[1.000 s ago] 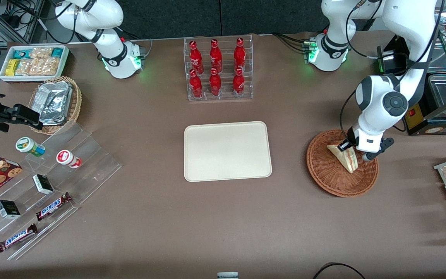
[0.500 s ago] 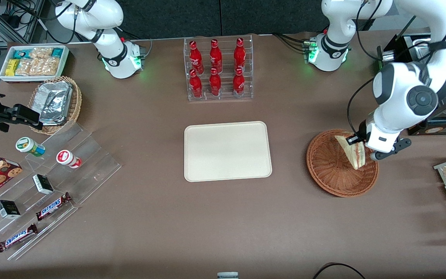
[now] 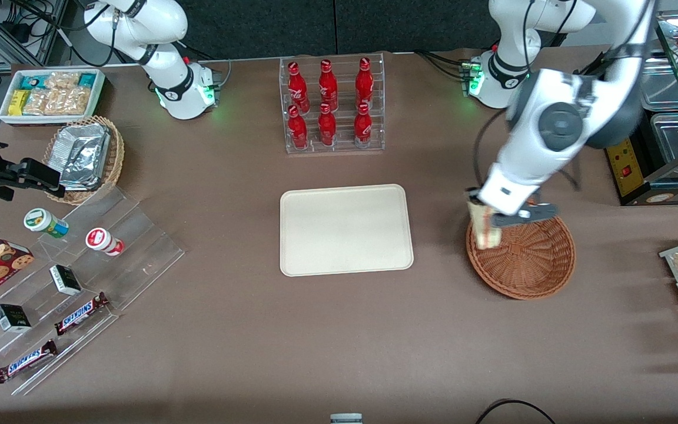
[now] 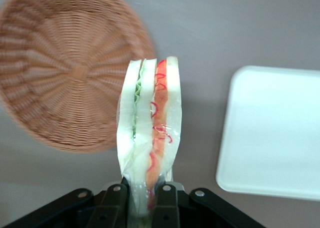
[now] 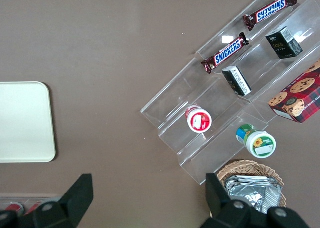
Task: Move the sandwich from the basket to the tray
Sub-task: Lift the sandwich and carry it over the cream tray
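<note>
One triangular white-bread sandwich (image 4: 150, 138), held aloft in the pincer (image 4: 145, 193).
Carry step: it hangs over the reddish-brown wicker basket's (image 3: 527, 265) rim; next, travel to the cream rectangular tray (image 3: 345, 229) and lower.

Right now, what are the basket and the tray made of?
The basket looks like woven wicker, reddish-brown, its strands ringing the middle. The tray seems to be smooth matte plastic, cream-coloured, though I can't be sure. The gripper holds the sandwich above the basket's rim.
</note>
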Controlling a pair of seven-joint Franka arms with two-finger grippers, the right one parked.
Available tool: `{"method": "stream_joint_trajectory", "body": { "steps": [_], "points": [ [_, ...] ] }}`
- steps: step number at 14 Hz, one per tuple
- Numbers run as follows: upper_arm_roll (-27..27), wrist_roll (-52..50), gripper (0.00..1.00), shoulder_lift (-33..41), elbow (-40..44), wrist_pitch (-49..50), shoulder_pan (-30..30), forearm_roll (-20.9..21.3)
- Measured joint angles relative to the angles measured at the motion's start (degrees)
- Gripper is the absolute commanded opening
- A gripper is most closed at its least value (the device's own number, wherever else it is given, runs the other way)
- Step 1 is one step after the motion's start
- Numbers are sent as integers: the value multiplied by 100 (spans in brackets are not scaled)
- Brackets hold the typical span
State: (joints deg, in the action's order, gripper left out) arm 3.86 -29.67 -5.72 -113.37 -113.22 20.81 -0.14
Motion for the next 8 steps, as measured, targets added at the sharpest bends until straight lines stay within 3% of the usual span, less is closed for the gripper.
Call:
{"method": "stream_joint_trajectory", "body": {
  "steps": [8],
  "points": [
    [22, -1414, 0, -1490, 1454, -7, 1689, -32]
  ]
}}
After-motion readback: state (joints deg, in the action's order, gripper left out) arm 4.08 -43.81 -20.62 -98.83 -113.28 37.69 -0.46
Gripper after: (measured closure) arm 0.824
